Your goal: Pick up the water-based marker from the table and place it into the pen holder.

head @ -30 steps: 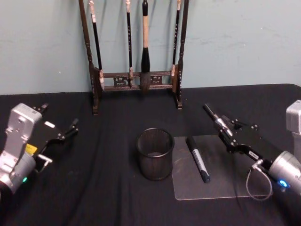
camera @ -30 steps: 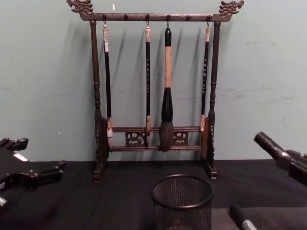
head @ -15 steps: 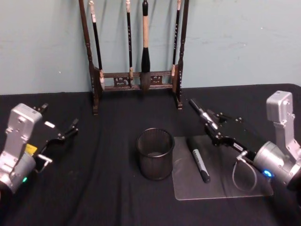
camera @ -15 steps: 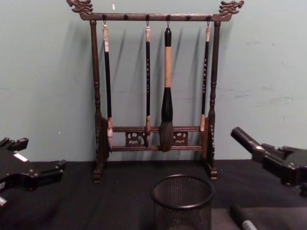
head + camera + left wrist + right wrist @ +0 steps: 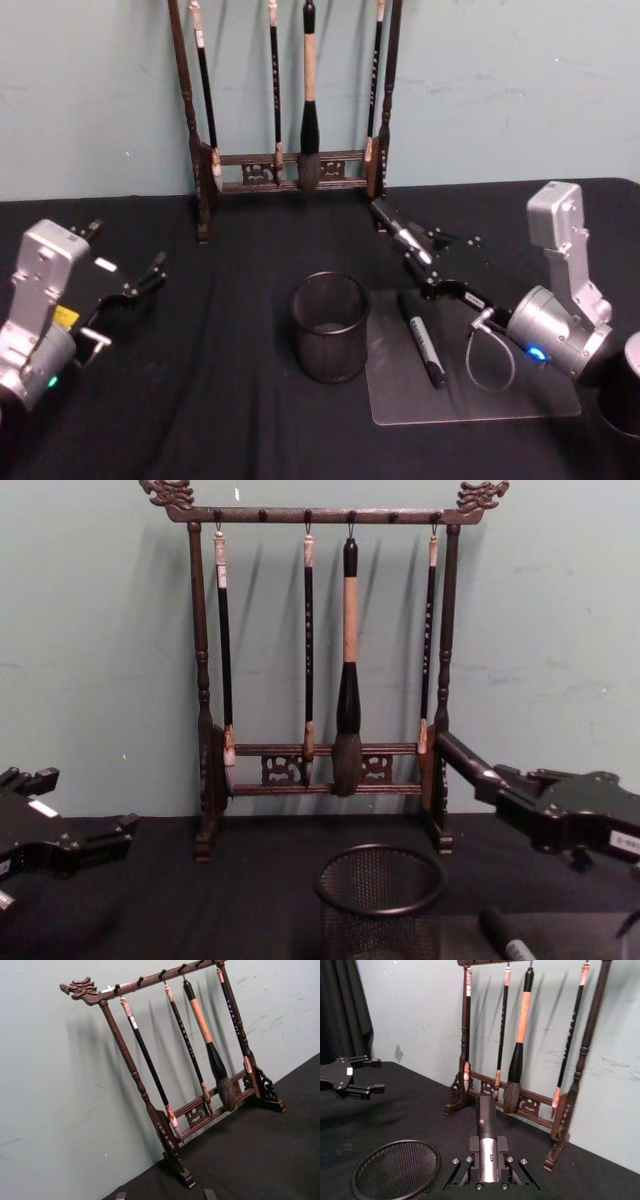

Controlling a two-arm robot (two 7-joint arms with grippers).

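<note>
Black cloth: another marker lies beside pen holder, right gripper nearby clamped on water-based marker, left gripper splayed

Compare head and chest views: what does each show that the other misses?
Head view adds the arms' silver housings and the full length of the stubby black-capped grey marker. Chest view adds the carved top bar of the dark wooden brush rack. Both share the round black wire-mesh cup, the hanging brushes, the left gripper at left and the right gripper at right.
</note>
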